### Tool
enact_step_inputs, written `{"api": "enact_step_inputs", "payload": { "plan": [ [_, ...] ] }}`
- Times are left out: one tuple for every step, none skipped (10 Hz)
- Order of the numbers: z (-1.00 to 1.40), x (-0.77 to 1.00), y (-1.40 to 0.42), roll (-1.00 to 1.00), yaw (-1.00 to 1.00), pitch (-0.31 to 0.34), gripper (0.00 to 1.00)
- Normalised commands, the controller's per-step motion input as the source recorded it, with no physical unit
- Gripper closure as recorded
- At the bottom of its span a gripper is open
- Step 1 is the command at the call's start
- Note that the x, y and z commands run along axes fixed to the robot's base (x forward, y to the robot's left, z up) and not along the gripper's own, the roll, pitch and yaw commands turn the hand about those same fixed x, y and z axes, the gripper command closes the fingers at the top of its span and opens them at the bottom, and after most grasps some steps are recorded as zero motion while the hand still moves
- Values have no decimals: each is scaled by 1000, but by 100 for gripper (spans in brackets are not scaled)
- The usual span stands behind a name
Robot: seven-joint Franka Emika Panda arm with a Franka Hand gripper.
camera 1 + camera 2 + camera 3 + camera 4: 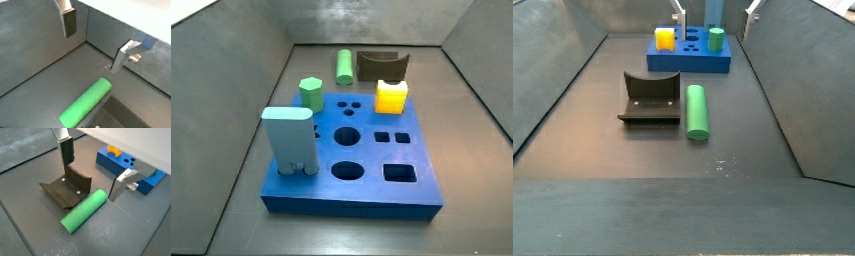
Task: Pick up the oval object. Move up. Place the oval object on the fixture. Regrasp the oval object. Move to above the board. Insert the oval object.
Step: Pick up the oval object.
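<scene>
Green peg lies flat on the surface, just beside the fixture, untouched. Tool hangs above them, fingers spread, holding nothing. Board near the far edge.

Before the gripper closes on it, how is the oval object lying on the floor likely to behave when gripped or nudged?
The oval object looks stiff and smooth, so it may slip between the pads. Lying flat beside the fixture, its rounded sides suggest it could roll if nudged. The gripper hangs open above it.
</scene>
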Motion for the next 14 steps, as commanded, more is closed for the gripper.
{"api": "enact_step_inputs", "payload": {
  "plan": [
    [-434,46,-29,63,0,-21,0],
    [-837,389,-40,0,0,-31,0],
    [-1000,486,-77,0,0,0,0],
    [-1000,526,-57,0,0,11,0],
    [-1000,491,-69,0,-11,7,0],
    [-1000,420,-80,0,-20,0,0],
    [-1000,209,-94,4,-31,0,0],
    [-1000,6,-60,13,-40,0,0],
    [-1000,-6,-20,9,-66,0,0],
    [-1000,-89,-3,4,-77,-3,0],
    [-1000,-203,0,3,-69,-9,0],
    [-1000,-414,46,33,-34,-11,0],
    [-926,-540,140,94,-14,0,0],
    [-720,-663,194,189,0,0,0]
  ]
}}
